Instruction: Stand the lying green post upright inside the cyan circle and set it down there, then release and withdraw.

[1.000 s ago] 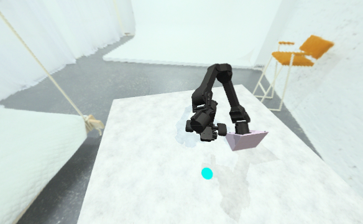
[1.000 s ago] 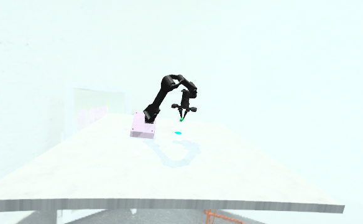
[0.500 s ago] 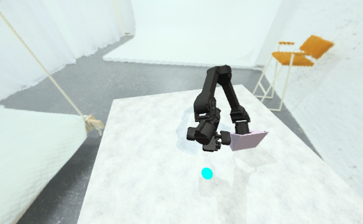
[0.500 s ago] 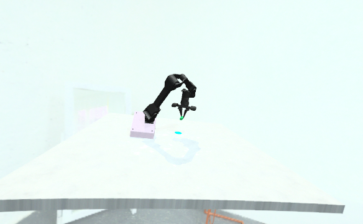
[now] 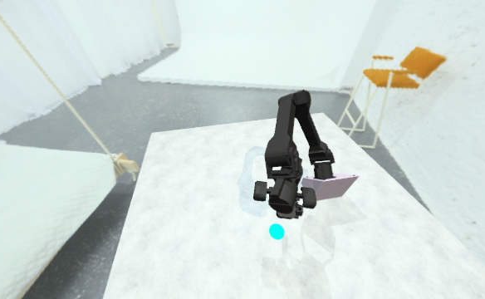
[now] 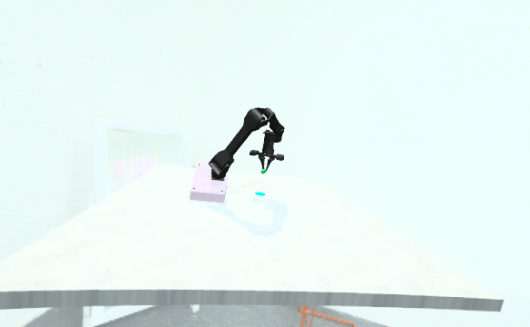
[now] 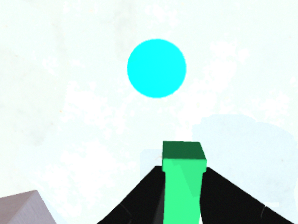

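Above the white marbled table top (image 5: 193, 249), black parallel-jaw gripper (image 6: 264, 169) hangs in the air, pointing down, clamped nearly shut on the bright green square-section post (image 7: 181, 203). Post held between the two black fingers, its dark green end face sticking out past the tips; only the lower tip shows as a green speck in the exterior view (image 6: 263, 172). Post clear of the table, not touching it. Flat cyan circle (image 5: 276, 232) lies on the table, ahead of the post end in the wrist view (image 7: 156, 68), apart from it. In the exterior view the circle (image 6: 260, 193) sits below the gripper and slightly to its left. Black jointed arm (image 5: 292, 124) arches from a pale lilac base block (image 5: 342, 187) on the table. Orange chair (image 5: 409, 71) stands off to the side by the wall.
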`<state>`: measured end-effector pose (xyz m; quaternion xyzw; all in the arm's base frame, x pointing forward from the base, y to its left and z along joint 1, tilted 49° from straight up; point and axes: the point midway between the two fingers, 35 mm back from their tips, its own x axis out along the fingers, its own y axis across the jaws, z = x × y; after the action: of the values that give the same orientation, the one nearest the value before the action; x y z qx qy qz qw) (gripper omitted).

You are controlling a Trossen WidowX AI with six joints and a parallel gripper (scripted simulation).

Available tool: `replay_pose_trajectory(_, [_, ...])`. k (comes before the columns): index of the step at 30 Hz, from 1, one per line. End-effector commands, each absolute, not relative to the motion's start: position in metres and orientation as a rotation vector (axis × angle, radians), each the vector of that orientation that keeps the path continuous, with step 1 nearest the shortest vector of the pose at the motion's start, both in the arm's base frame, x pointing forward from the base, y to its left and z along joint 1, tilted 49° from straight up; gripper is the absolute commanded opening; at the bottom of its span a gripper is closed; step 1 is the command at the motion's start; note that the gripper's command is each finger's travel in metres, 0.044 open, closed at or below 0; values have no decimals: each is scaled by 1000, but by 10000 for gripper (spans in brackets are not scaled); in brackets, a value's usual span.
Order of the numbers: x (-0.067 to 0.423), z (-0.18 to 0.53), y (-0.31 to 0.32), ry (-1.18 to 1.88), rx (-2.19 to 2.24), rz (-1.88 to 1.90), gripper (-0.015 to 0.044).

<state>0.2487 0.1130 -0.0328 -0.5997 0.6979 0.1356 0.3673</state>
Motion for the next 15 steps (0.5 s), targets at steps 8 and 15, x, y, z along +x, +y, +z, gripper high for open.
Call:
replay_pose_trajectory(8, [245, -59, 132, 1788, -1535, 332, 23])
replay_pose_trajectory(15, [244, -62, 130, 1793, -1502, 358, 23])
